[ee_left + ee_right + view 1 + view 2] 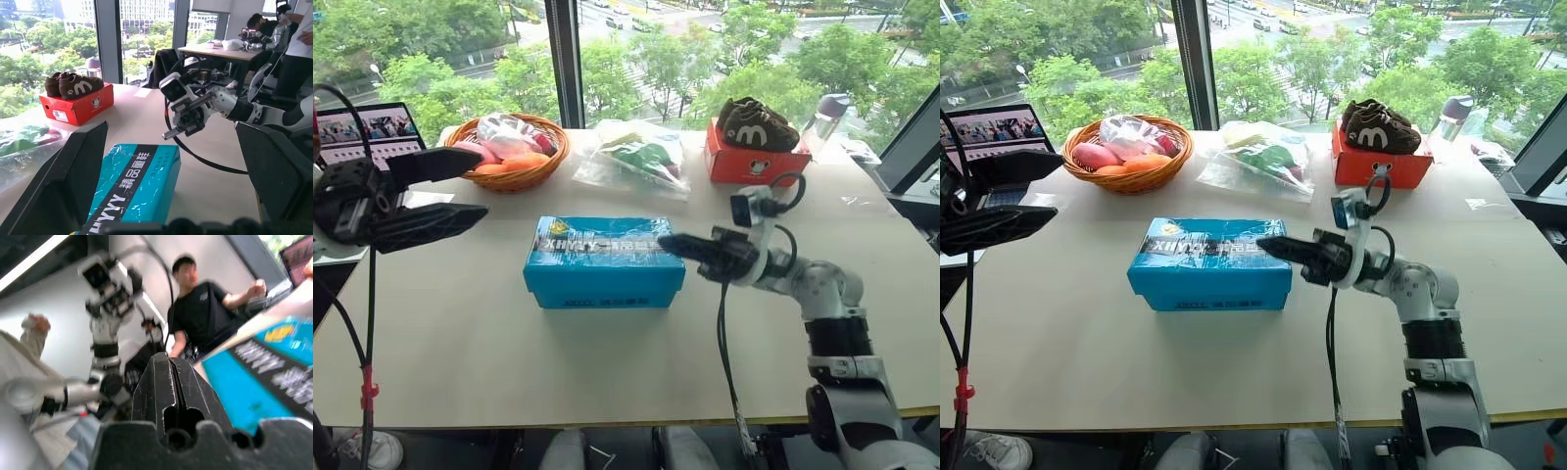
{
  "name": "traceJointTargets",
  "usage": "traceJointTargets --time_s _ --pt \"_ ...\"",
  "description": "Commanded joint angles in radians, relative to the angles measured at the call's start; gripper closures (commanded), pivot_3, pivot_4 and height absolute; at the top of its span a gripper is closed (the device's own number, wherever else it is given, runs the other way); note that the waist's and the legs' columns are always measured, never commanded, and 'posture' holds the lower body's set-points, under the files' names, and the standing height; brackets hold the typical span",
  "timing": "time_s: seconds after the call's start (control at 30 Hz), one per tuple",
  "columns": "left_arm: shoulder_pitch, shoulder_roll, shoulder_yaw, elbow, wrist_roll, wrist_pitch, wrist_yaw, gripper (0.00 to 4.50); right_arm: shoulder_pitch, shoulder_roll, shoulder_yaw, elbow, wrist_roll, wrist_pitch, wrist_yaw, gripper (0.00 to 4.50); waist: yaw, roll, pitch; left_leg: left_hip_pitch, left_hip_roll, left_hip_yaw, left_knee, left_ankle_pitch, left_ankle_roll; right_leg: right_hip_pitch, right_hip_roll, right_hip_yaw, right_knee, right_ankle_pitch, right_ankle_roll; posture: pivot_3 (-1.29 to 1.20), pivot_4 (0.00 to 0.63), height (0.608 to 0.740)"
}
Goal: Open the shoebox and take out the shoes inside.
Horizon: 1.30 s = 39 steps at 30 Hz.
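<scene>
Table [460,343] first: big pale top, bare across the near half, clutter pushed back toward the window. Plenty of room in front of and beside the work for me to swing either arm.

Shoebox [604,262] sits mid-table, lid still down, long side facing me, nothing touching it. The shoes are presumably inside; I can't see them. Standing alone like that, both short ends are reachable, which I take to be the point.

Behind it, well apart: a wicker basket [524,176] of wrapped fruit, a clear bag [636,157] of greens, a red box [754,162] with brown shoes on top. None crowd the lid's swing, as far as I can judge.

Left gripper [435,194] hangs off the box's left end, raised above the table, fingers spread wide, pointing across toward the box. Holding nothing.

Right gripper [674,245] is pressed closed, empty, tips level with the lid's right edge and over its corner. Whether it touches the lid, I can't tell. My guess: it's set to nudge the lid up.
</scene>
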<state>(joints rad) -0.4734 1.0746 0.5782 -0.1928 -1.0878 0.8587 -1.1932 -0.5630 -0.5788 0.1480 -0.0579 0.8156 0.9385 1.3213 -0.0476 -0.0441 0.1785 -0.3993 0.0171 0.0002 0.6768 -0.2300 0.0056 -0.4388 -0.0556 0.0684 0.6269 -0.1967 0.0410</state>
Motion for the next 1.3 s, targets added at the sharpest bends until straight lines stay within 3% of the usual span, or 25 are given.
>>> traceJointTargets --time_s 0.03,0.27,0.7,1.07,1.3 --pt "-0.015 0.02 0.007 -0.027 -0.017 -0.003 0.011 0.03 0.013 0.038 0.145 0.039 -0.198 -0.113 -0.096 4.5 -0.005 -0.001 0.0 0.001 0.001 0.0 0.0 0.0 0.0 0.0 0.0 0.0 0.0 0.001 -0.001 0.0 0.15 0.74" --pt "-0.041 0.03 -0.036 -0.013 0.004 -0.023 0.002 0.03 0.034 0.172 0.077 0.199 -0.254 -0.186 -0.228 4.5 -0.004 0.0 0.0 0.001 0.0 0.0 0.0 0.0 0.0 0.0 0.001 0.001 0.001 0.0 -0.002 0.0 0.15 0.74" --pt "-0.045 0.02 -0.06 -0.02 0.014 -0.03 0.002 0.03 0.11 0.319 -0.196 0.186 -0.055 -0.1 -0.352 4.5 0.001 0.0 0.0 0.001 0.0 0.0 0.0 0.0 0.0 0.0 0.001 0.0 0.001 0.0 -0.002 0.0 0.15 0.74" --pt "-0.052 0.015 -0.072 -0.018 0.022 -0.042 -0.006 0.03 0.114 0.346 -0.155 0.246 -0.157 -0.195 -0.38 4.5 0.0 0.0 0.0 0.001 0.0 0.0 0.0 0.0 0.0 0.0 0.001 0.0 0.001 0.0 -0.002 0.0 0.15 0.74" --pt "-0.041 0.012 -0.069 -0.022 0.023 -0.045 -0.007 0.03 0.101 0.378 -0.192 0.263 -0.138 -0.209 -0.389 4.5 -0.002 0.0 0.0 0.002 0.001 0.0 0.0 0.0 0.0 0.001 0.001 0.001 0.001 0.0 -0.002 0.0 0.15 0.74"
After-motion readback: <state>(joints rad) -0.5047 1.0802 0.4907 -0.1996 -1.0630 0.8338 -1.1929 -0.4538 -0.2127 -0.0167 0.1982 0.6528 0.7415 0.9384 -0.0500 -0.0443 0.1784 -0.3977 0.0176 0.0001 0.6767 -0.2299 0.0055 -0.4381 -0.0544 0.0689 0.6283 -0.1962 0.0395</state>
